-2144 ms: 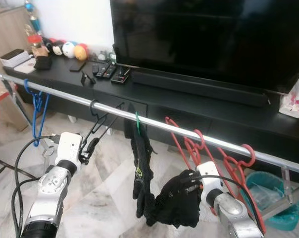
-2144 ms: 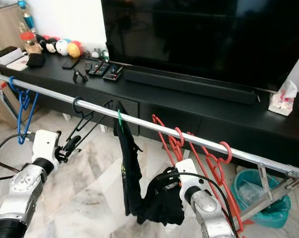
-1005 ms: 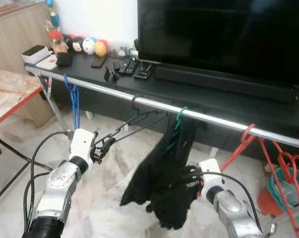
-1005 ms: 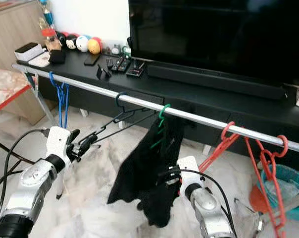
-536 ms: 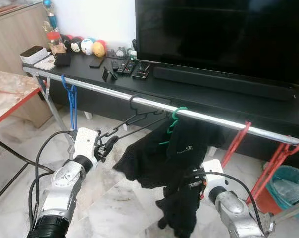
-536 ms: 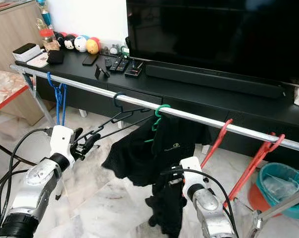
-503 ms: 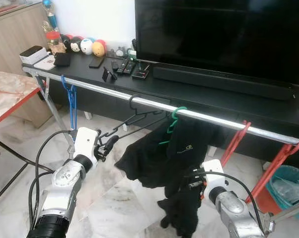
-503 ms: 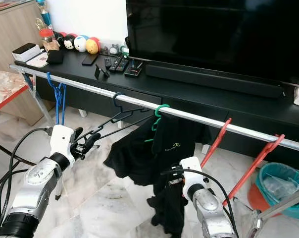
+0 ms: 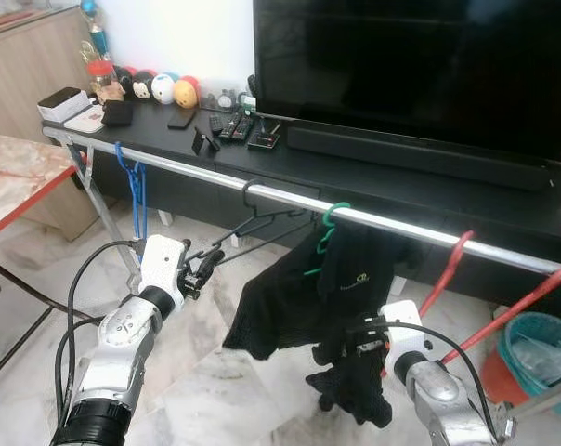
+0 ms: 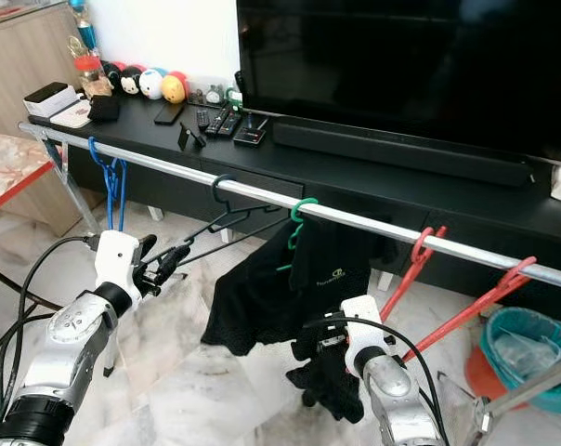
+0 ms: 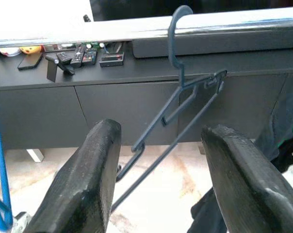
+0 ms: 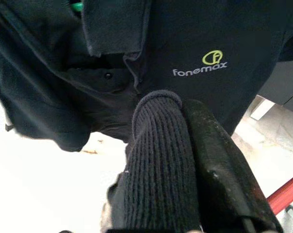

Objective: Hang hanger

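A green hanger (image 9: 332, 216) hooks over the metal rail (image 9: 188, 174) and carries a black shirt (image 9: 290, 302) with a "fonemax" logo (image 12: 200, 68). My right gripper (image 9: 357, 340) is below the rail, shut on a ribbed fold of that shirt (image 12: 158, 155), which covers one finger. To the left, an empty black hanger (image 9: 262, 219) hangs tilted on the rail. My left gripper (image 9: 204, 267) is open just short of its lower end; in the left wrist view the hanger's bars (image 11: 185, 111) run between and beyond the fingers (image 11: 95, 165).
A blue hanger (image 9: 135, 186) hangs near the rail's left end, two red hangers (image 9: 450, 265) slant at the right. Behind the rail stand a black TV console (image 9: 169, 139) with remotes (image 9: 234, 125), toys and a TV (image 9: 410, 65). A teal bin (image 9: 541, 339) stands right, a red-edged table (image 9: 11, 177) left.
The view has swung left along the rail. The shirt has turned and spread open, with less of it bunched at my right gripper. The left gripper has risen a little toward the black hanger. The red hangers have swung.
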Available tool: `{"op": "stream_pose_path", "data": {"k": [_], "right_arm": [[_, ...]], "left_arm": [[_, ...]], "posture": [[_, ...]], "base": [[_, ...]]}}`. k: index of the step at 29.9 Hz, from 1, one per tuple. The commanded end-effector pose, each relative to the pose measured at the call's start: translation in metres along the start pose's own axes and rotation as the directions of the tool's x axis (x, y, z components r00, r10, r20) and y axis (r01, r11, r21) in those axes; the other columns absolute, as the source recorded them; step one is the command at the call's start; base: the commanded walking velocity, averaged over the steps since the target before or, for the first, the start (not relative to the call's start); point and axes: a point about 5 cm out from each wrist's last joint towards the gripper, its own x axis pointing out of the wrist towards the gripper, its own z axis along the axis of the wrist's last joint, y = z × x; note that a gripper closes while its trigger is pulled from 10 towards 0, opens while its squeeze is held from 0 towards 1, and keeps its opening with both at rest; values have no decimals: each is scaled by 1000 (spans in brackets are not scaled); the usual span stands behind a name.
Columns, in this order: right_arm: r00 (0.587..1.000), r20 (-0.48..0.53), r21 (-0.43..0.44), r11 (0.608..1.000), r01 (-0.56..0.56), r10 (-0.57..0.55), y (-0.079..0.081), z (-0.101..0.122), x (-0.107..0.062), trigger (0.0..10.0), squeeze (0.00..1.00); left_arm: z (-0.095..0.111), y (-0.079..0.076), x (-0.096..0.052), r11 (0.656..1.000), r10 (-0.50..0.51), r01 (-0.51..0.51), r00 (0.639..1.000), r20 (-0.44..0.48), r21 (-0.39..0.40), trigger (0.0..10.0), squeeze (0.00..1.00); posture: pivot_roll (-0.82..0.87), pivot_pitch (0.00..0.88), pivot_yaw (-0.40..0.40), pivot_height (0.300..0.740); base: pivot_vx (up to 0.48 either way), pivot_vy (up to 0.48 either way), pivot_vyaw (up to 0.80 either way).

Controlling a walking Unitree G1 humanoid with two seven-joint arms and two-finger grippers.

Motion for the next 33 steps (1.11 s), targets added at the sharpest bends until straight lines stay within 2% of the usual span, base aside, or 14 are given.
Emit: {"op": "stream_pose_path", "data": {"k": [1, 10, 14, 19, 22, 26, 29, 32, 33], "right_arm": [[1000, 7, -4, 1000, 8, -8, -2, 4, 1, 10000, 0], [1000, 24, -7, 1000, 4, -4, -2, 5, 1, 10000, 0], [1000, 21, -7, 1000, 2, -2, -1, 5, 2, 10000, 0], [1000, 19, -8, 1000, -3, 3, 0, 4, 2, 10000, 0], [1000, 18, -9, 1000, -4, 4, 0, 5, 2, 10000, 0], [1000, 18, -11, 1000, -5, 5, 0, 5, 2, 10000, 0], [1000, 19, -10, 1000, -5, 5, 1, 5, 3, 10000, 0], [1000, 20, -9, 1000, -6, 6, 1, 5, 3, 10000, 0], [1000, 20, -8, 1000, -7, 7, 1, 5, 2, 10000, 0]], "left_arm": [[4, -2, 2, 1000, -11, 11, 1000, 15, 13, 10000, 0], [3, -4, 2, 1000, -24, 24, 1000, 9, 11, 10000, 0], [2, -10, 1, 996, -85, 85, 996, 0, 6, 10000, 0], [-6, -18, -6, 981, -190, 191, 979, -67, 12, 10000, 0], [-14, -14, -9, 972, -216, 225, 967, -132, 61, 10000, 0], [-14, -6, -4, 975, -186, 202, 971, -149, 95, 10000, 0], [-15, 0, 3, 982, -155, 170, 976, -151, 87, 10000, 0], [-16, 1, 8, 982, -154, 168, 976, -153, 84, 10000, 0], [-15, 1, 14, 982, -167, 179, 974, -150, 68, 10000, 0]], "posture": [[21, 0, 9, 740], [22, 0, 7, 740], [22, 0, 7, 740], [24, 0, 8, 740], [26, 0, 6, 740], [29, 0, 6, 740], [23, 0, 8, 740], [18, 0, 11, 740], [16, 0, 9, 740]], "base": [[247, 0, -763], [252, 0, -114], [65, 0, 0], [0, 0, 0], [0, 0, 0], [0, 0, 0], [0, 0, 0], [0, 0, 0], [0, 0, 0]]}}
